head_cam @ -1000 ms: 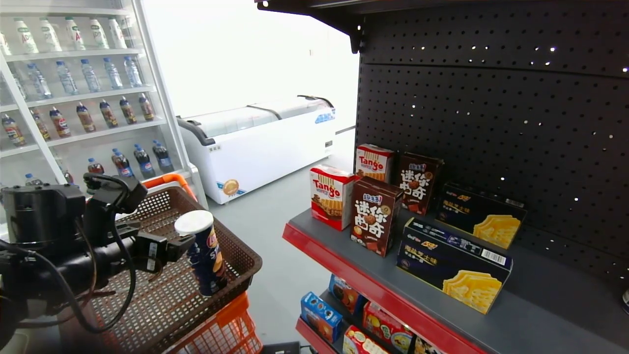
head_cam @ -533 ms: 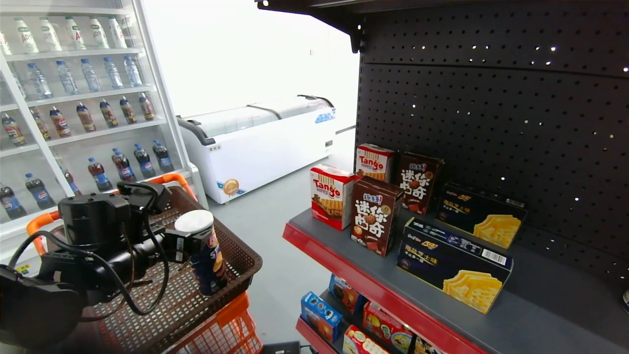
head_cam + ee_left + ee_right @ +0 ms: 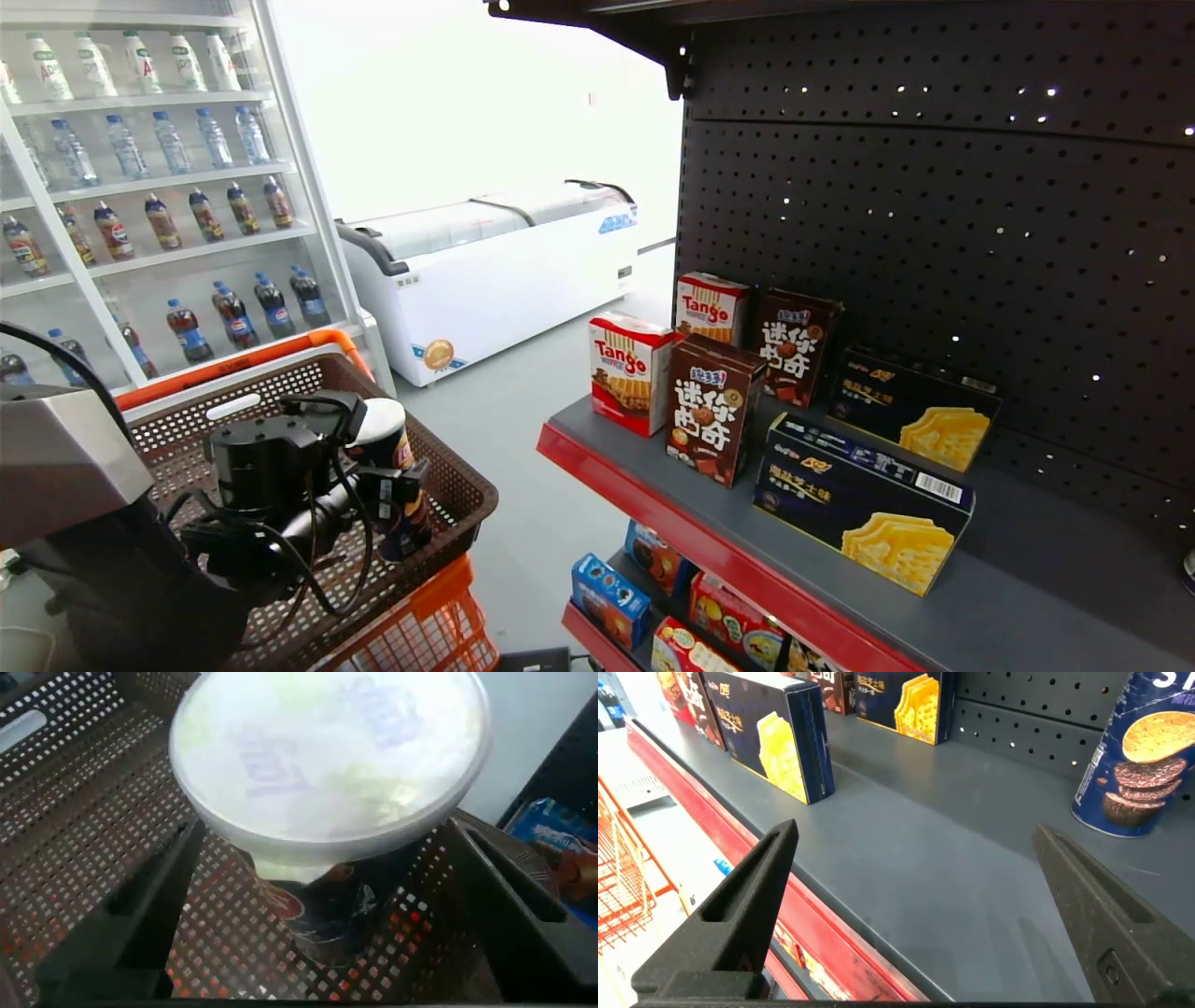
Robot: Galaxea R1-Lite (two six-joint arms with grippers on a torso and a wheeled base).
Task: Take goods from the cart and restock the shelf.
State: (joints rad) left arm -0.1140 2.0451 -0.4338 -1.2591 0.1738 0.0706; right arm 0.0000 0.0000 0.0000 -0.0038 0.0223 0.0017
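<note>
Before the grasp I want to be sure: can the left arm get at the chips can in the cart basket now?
Probably yes. The left gripper is open and straddles the upright chips can, and nothing else in the basket stands between the jaws and the can.

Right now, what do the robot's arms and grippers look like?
The left arm is black, with a cylindrical wrist housing and looping black cables. The left gripper and right gripper each have two matte black, wedge-shaped fingers tapering to the tips.
</note>
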